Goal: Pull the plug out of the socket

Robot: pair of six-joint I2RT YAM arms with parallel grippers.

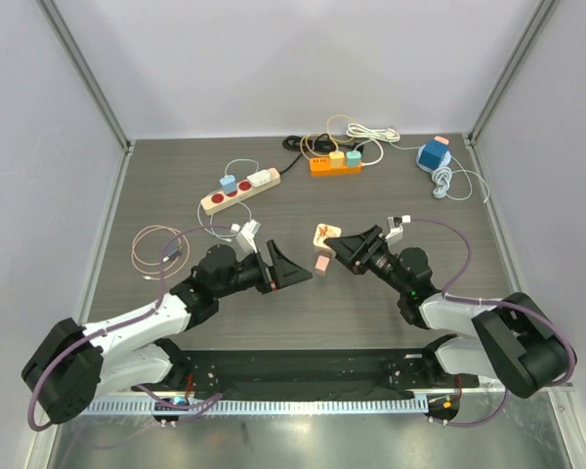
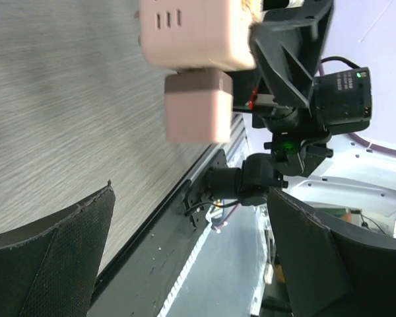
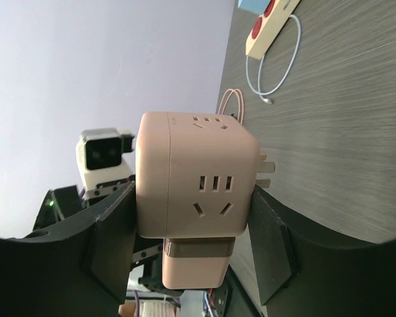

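Note:
My right gripper point(image 1: 344, 241) point(image 3: 193, 232) is shut on a pink cube socket point(image 1: 324, 233) point(image 3: 193, 177) point(image 2: 195, 33), its fingers point(image 3: 272, 243) pressed against two opposite sides. It holds the cube above the table's middle. A pink plug point(image 1: 322, 263) point(image 3: 190, 264) point(image 2: 197, 105) sits in the cube's underside and sticks out below it. My left gripper point(image 1: 295, 266) point(image 2: 191, 264) stands wide open just left of the plug. Its fingers point(image 2: 49, 257) are apart from the plug, with nothing between them.
A beige power strip point(image 1: 238, 191) with red outlets and two plugs lies at the back left. An orange strip point(image 1: 334, 164) with plugs and tangled cables is at the back centre, a blue cube adapter point(image 1: 434, 154) at the back right. A pink cable loop point(image 1: 154, 249) lies by the left arm.

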